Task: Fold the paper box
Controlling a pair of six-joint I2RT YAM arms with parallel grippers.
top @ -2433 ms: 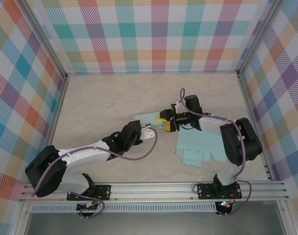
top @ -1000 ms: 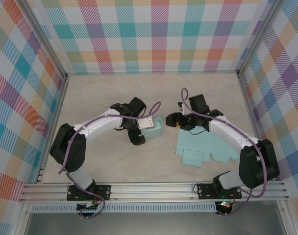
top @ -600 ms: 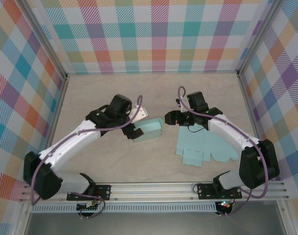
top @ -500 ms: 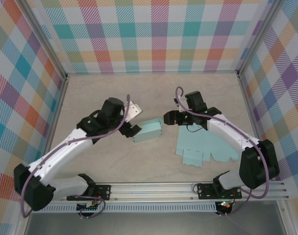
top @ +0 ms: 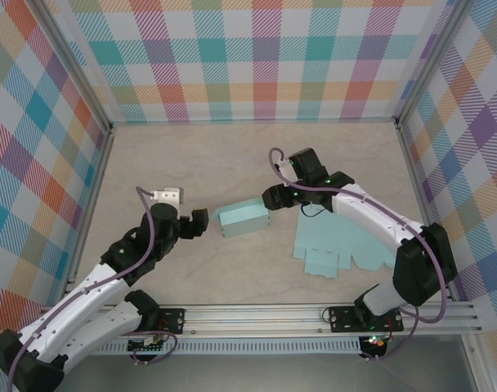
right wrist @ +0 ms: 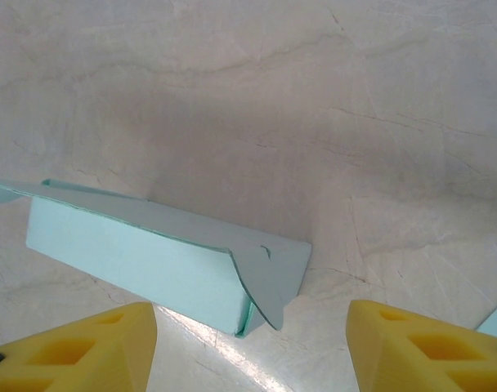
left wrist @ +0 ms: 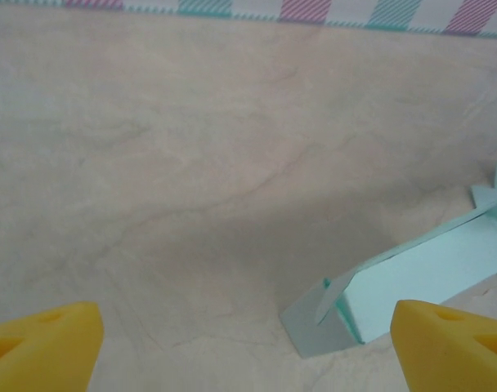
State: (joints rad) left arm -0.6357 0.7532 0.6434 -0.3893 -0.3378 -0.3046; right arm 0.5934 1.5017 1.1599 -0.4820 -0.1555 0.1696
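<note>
I am holding my left end effector [left wrist: 245, 347] released and high over the tabletop [top: 158, 163]. Its yellow fingers [left wrist: 44, 343] are spread wide with nothing between them, and it is sitting just off the left end of the pale blue paper box [top: 242, 219], apart from it. The box is lying near the middle of the tabletop, formed into a long sleeve, and I am judging that it is resting free there so that both of its ends are open to me. My right end effector [right wrist: 248, 351] is likewise released and grasping nothing. It is hovering close over the box's right end, where a rounded end flap [right wrist: 269, 273] is standing ajar rather than tucked in. I am reading this as the flap-closing stage, with one side placed to brace the sleeve and the other to push a flap home. The flat box blanks [top: 347, 249] are lying to the right, beside my right arm, apart from the box I am working on.
</note>
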